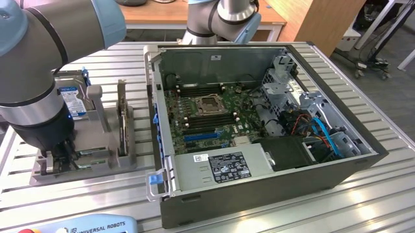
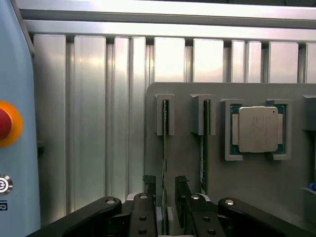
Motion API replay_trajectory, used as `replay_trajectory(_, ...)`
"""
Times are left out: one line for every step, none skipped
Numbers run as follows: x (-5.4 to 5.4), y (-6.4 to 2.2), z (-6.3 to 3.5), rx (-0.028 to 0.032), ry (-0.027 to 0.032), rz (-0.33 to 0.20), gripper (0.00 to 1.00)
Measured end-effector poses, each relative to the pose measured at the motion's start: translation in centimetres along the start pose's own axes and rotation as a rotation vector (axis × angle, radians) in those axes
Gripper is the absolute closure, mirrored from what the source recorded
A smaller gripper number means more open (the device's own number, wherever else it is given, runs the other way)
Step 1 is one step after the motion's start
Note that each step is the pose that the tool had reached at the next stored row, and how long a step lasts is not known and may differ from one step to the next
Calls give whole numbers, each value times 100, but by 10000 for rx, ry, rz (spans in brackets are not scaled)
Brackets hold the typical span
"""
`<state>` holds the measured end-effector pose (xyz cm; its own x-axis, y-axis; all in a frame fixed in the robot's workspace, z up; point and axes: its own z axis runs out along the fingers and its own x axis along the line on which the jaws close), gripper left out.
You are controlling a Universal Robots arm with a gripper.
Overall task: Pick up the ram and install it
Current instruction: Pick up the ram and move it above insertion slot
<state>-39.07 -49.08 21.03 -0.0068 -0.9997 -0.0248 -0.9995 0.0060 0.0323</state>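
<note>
Gripper [image 2: 164,210]: jaws part open, nothing clamped. In the exterior view it [image 1: 58,162] is down at the near end of the gray holder, at that view's left.
Fingers [image 2: 149,192]: one on each side of the ram, with a slim gap showing on both sides. No contact that I can see.
Ram [image 2: 164,148]: green stick standing on edge in the slot of the gray holder [image 2: 187,168], running straight out from between the fingers. Not lifted.
Second ram stick [image 2: 203,148]: on edge in the neighbouring slot, parallel to the first and just outside one finger.
Processor [image 2: 257,129]: square silver chip, flat in its own pocket beyond the second stick.
Hard drive [image 1: 73,99]: blue-white label, upright in the holder behind the arm.
PC case [image 1: 259,194]: side open, on the exterior view's right, well apart from the gripper.
Motherboard [image 1: 207,111]: exposed in the case.
Table [image 1: 77,194]: ribbed aluminium under the holder and the case.
Teach pendant [image 1: 84,225]: on the table, near the holder.
</note>
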Motion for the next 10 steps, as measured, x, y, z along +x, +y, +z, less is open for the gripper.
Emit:
replay_trajectory(0, 0, 7, 0, 0, 0, 70)
replay_trajectory(0, 0, 14, -1, 0, 0, 70)
replay_trajectory(1, -1, 21, 0, 1, 0, 70)
replay_trajectory(1, 0, 27, -1, 1, 0, 70)
replay_trajectory(1, -1, 33, -1, 1, 0, 70)
replay_trajectory(1, -1, 40, -1, 0, 0, 70)
replay_trajectory(1, -1, 45, -1, 1, 0, 70)
replay_trajectory(2, -1, 49, -2, 1, 0, 70)
replay_trajectory(2, -1, 48, -2, 1, 0, 70)
replay_trajectory(2, -1, 48, -2, 1, 0, 70)
